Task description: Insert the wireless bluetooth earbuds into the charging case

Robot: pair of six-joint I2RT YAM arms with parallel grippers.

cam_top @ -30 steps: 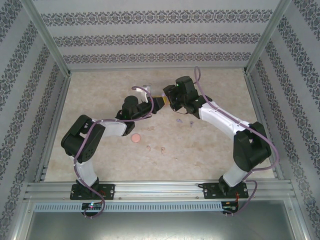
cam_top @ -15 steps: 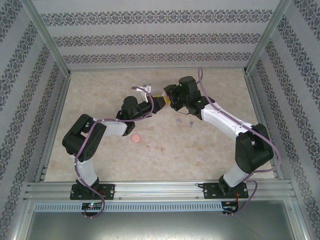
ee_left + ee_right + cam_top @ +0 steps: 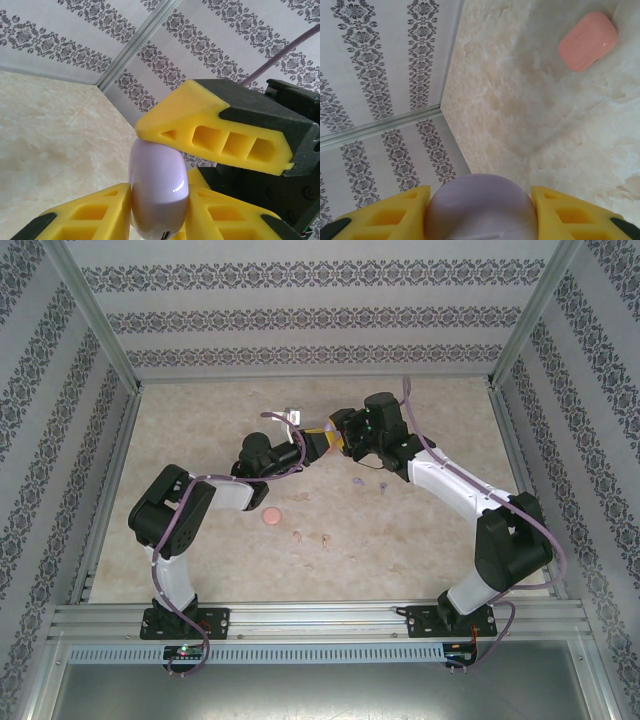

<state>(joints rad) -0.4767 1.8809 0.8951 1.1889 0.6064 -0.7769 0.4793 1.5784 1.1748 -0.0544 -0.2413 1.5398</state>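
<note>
Right wrist view: right fingers (image 3: 395,212) clamp a lilac case (image 3: 480,200) above the table (image 3: 520,125).
Left fingers (image 3: 85,210) press the same case from both sides; a pink case (image 3: 587,42) lies on the table, well apart.

The lilac charging case (image 3: 156,192) is up off the table, smooth and glossy, pinched between the fingers of the right gripper (image 3: 479,212) and the left gripper (image 3: 157,202) at once. Its lid looks shut, though I can't be sure from here. The coral-pink case (image 3: 588,41) lies flat and closed on the table, to the near side of the left gripper. A purple earbud (image 3: 357,481) and a second purple earbud (image 3: 381,486) lie loose just near of the right gripper. A pale pink earbud (image 3: 297,535) and a second pale pink earbud (image 3: 326,538) lie nearer still, apart from both grippers.
</note>
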